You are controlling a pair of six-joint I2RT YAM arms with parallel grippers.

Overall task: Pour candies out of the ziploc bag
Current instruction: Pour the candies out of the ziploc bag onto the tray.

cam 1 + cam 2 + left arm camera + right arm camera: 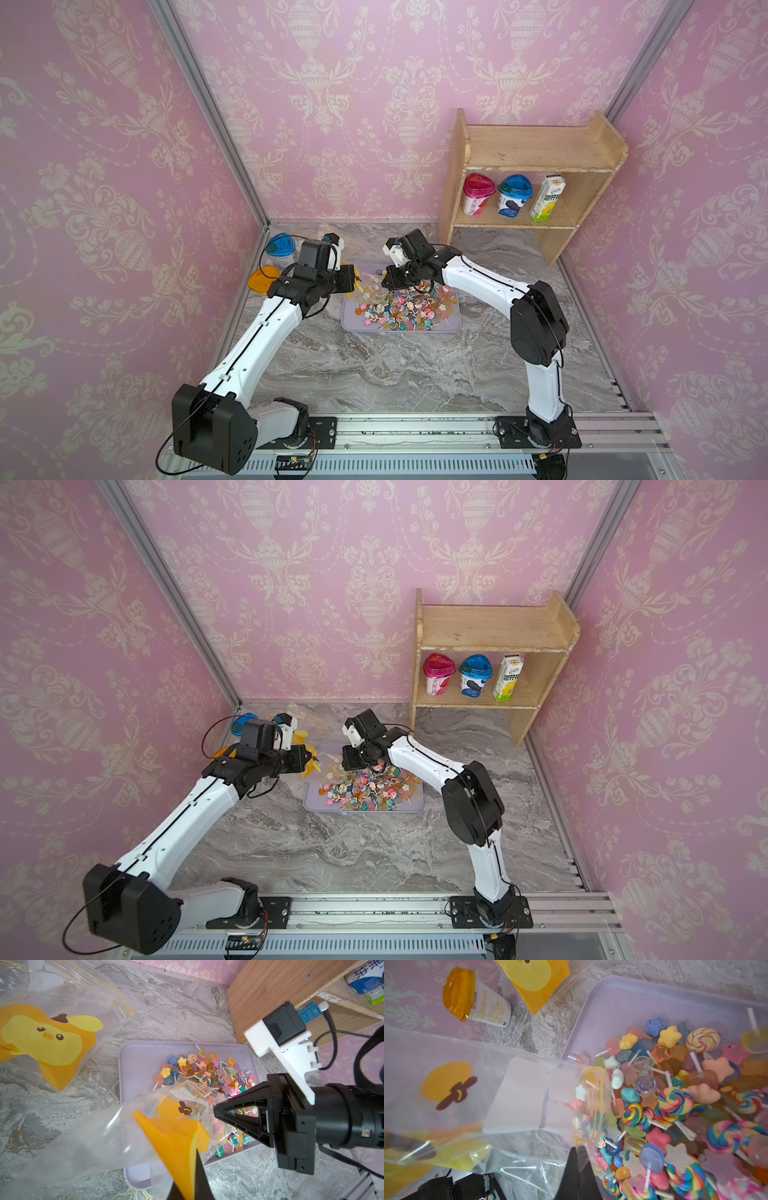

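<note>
A heap of multicoloured candies [403,309] [675,1105], stars and swirl lollipops on white sticks, fills the near half of a lilac tray [399,328] [141,1059]. The clear ziploc bag [170,1126] [519,1095] with orange duck print hangs tilted over the tray's left end, stretched between both grippers. My left gripper [195,1159] is shut on its orange bottom end. My right gripper [578,1149] [216,1109] is shut on the yellow-lined mouth edge, low over the heap. A few candies show through the plastic just inside the mouth.
A second duck-print bag [41,1032] [533,976] lies on the marble behind the tray. An orange-lidded cup [262,280] [475,1001] and a blue-lidded cup [280,247] stand by the left wall. A wooden shelf [536,166] with two cups and a carton stands back right.
</note>
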